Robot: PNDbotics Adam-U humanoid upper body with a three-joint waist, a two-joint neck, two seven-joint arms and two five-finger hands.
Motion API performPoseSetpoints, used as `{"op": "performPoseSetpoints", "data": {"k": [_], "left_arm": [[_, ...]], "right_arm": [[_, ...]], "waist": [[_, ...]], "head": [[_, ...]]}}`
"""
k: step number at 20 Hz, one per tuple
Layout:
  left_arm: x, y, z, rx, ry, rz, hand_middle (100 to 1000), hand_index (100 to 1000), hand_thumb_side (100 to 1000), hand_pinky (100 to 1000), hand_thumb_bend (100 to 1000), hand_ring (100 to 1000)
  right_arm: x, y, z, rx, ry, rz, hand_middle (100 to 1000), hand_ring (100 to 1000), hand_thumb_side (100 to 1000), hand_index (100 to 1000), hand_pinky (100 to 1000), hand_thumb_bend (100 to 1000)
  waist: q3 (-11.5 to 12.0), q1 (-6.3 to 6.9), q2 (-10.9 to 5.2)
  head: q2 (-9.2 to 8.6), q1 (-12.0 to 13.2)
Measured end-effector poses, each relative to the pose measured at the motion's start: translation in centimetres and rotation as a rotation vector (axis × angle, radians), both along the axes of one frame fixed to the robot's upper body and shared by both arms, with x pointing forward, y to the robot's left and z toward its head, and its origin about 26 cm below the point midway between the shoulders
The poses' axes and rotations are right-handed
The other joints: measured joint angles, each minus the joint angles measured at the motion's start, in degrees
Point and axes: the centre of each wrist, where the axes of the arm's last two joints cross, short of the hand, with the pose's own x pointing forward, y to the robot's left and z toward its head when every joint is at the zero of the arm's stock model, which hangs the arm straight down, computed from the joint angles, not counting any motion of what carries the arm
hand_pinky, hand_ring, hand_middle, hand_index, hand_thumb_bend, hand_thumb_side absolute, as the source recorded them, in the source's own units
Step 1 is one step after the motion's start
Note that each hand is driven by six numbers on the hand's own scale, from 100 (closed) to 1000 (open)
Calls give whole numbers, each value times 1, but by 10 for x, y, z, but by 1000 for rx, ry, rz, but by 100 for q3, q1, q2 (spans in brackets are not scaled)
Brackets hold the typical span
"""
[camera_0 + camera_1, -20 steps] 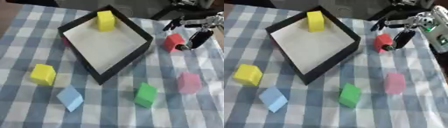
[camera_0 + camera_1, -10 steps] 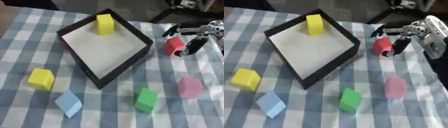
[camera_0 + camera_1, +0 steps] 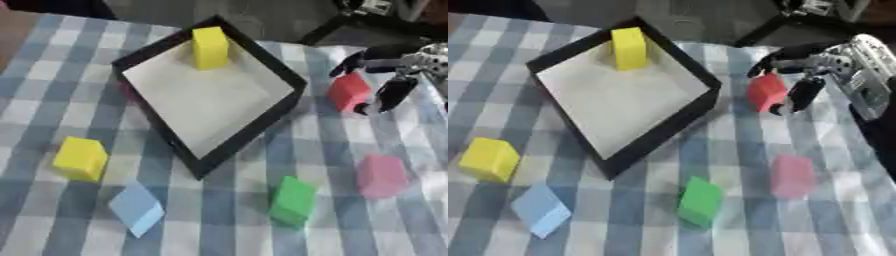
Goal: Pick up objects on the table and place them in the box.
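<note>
Yellow block [image 3: 209,47]: already in the box [image 3: 262,118] — we counted one done.
Red block [image 3: 765,92]: right hand [image 3: 811,75] open at it, beside the box.
Left: five blocks — we judged.

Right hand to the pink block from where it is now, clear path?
Probably yes. The right hand sits at the red block; the pink block lies nearer the robot, with only bare cloth between.

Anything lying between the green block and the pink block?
No. Between the green block and the pink block only bare checked cloth shows, clearest in the left eye view.
</note>
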Motion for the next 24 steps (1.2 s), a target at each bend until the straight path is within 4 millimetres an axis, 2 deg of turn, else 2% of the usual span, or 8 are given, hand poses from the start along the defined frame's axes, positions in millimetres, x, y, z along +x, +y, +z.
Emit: {"op": "performPoseSetpoints", "data": {"k": [2,5,8,9,11,18,24], "left_arm": [[0,-1,1,3,-1,-6,815,847,717,752,418,718],[1,-2,2,6,-4,-14,814,846,718,752,417,718],[1,-3,2,9,-3,-19,813,846,720,752,415,718],[1,-4,2,10,-1,-21,812,845,720,752,415,718],[1,-4,2,11,0,-23,812,845,720,752,414,719],[1,-4,1,12,3,-22,811,845,719,753,413,719],[-1,-2,-4,12,16,-14,812,845,716,753,412,719]], "right_arm": [[1,-2,-4,15,-8,-10,883,911,100,938,943,282],[0,-7,-12,33,-17,-29,819,892,100,884,933,240],[0,-9,-15,48,-40,-44,705,852,100,776,919,156],[0,-9,-16,55,-53,-49,591,804,100,653,902,100],[0,-10,-16,74,-89,-58,530,777,100,596,896,100],[-2,-5,-8,122,-197,-46,500,754,100,564,890,100],[-14,7,29,184,-329,12,504,729,100,586,876,100]], "waist": [[26,-11,17],[58,-36,44],[73,-39,55],[73,-39,55],[71,-39,55],[-13,-39,55],[-136,-56,39]], "head": [[-13,-13],[-56,-50],[-75,-77],[-75,-80],[-74,-90],[7,-85],[112,-38]]}}
